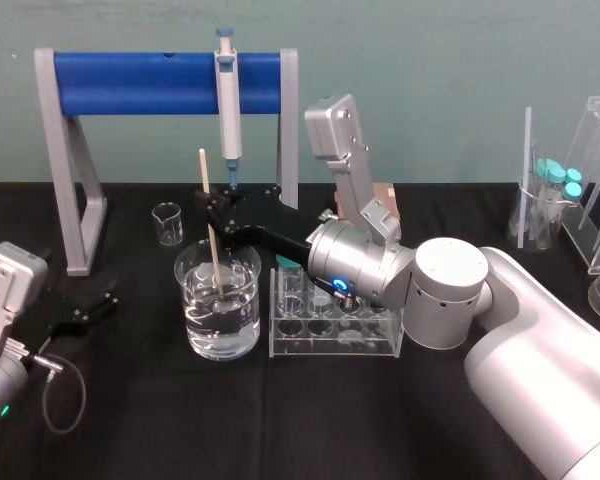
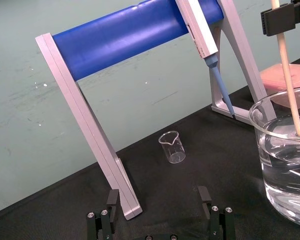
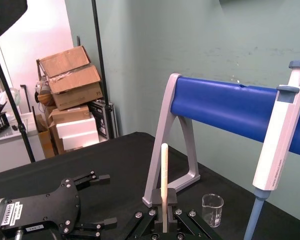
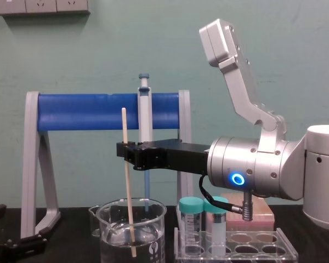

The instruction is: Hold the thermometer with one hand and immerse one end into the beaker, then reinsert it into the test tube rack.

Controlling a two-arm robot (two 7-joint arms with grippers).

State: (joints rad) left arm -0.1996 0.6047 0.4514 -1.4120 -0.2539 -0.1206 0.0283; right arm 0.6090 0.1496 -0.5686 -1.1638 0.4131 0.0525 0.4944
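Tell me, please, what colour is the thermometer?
Plain cream-beige, with no pattern. The thermometer shows best in the chest view.

light: bright, even | shadows: faint | glare: glints on beaker (image 1: 242, 318) glass

Right end effector (image 4: 126, 155) gripping thermometer (image 4: 128, 192), tip inside beaker (image 4: 155, 236)

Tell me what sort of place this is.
Likely a lab bench staged for robot trials: a pipette hangs on a blue stand, the thermometer dips into the part-filled beaker, and capped tubes stand in the test tube rack. Stacked cardboard boxes suggest a workshop room.
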